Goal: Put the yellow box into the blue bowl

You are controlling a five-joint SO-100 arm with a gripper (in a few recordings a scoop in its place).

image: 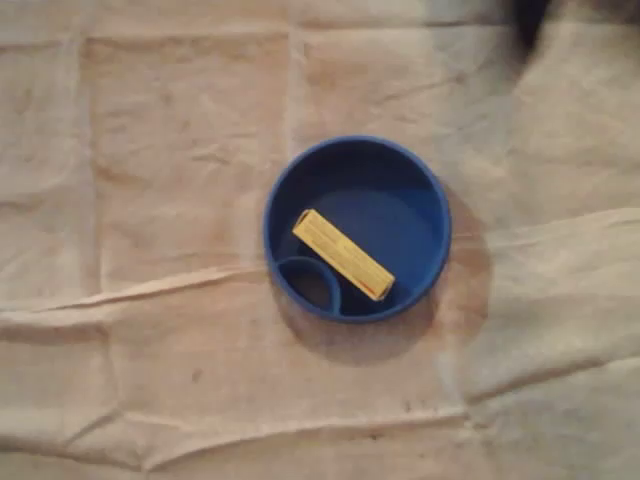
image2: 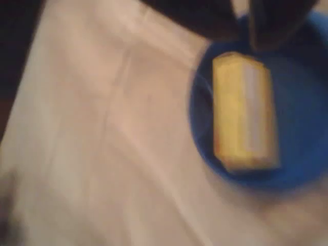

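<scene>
The yellow box lies flat and slantwise inside the blue bowl, resting on the bowl's floor near its lower rim. In the wrist view the yellow box is blurred and sits inside the blue bowl at the right. My gripper appears as dark, blurred shapes at the top edge, just above the box and apart from it. Nothing is held between the jaws, and the blur hides how far apart they stand.
A creased beige cloth covers the whole table around the bowl. The bowl has a small compartment behind a curved divider inside its lower left part. A dark shape sits at the top right edge of the overhead view.
</scene>
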